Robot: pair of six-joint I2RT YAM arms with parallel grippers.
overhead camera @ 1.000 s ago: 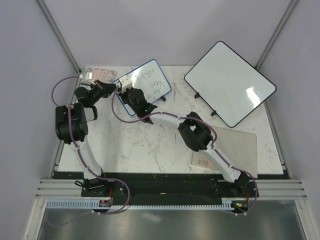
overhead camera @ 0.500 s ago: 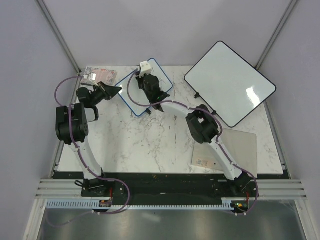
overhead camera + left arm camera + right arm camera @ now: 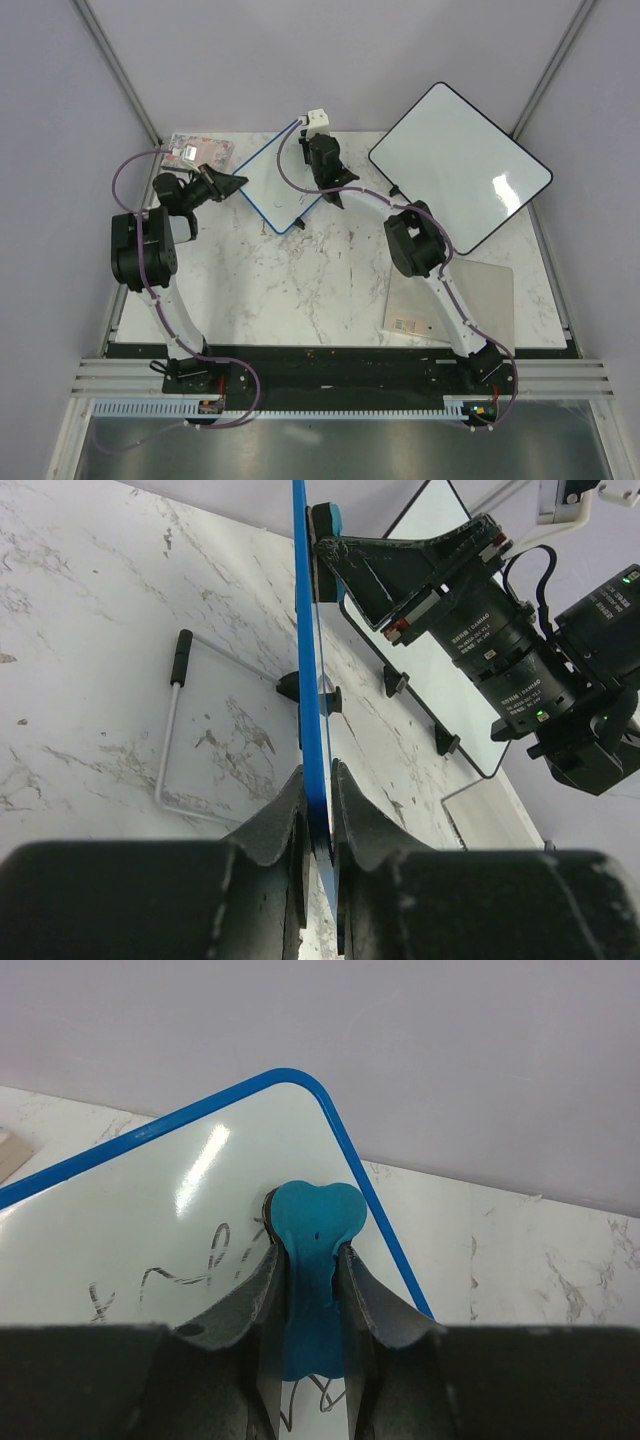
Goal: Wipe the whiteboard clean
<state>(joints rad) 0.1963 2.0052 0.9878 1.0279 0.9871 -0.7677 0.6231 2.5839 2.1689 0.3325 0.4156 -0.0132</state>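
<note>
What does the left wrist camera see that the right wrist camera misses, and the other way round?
Only the left wrist view shows the whiteboard edge-on, pinched between the left fingers, with a wire stand beside it. Only the right wrist view shows its white face and black scribbles. Both show the blue frame and the teal eraser, held by the right fingers against the board.

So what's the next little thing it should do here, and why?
Probably sweep the teal eraser, pinched in the right gripper and pressed near a corner of the whiteboard, across the black scribbles beside it. The left gripper clamps the board's edge, so it should stay steady.
</note>
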